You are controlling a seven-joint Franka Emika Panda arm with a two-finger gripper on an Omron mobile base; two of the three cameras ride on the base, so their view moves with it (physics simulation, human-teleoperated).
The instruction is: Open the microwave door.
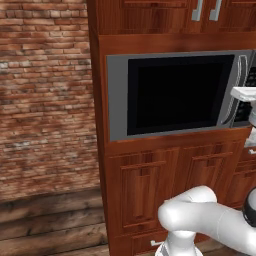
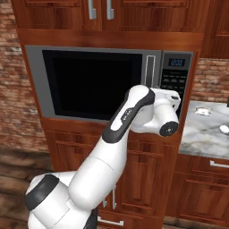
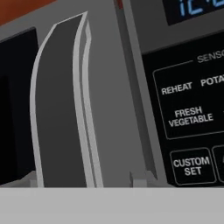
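The microwave door sat shut across the centre of the left base view. In the right base view my arm reached toward its handle, right of centre. In the hand view that handle loomed left; gripper spread I couldn't tell.

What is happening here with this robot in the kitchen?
A white robot arm is reaching toward the microwave built into the wooden cabinets. The microwave door is shut. The hand camera sits close to the curved door handle, beside the button panel. Whether the claw is open or shut cannot be told, and the handle is not visibly gripped yet.
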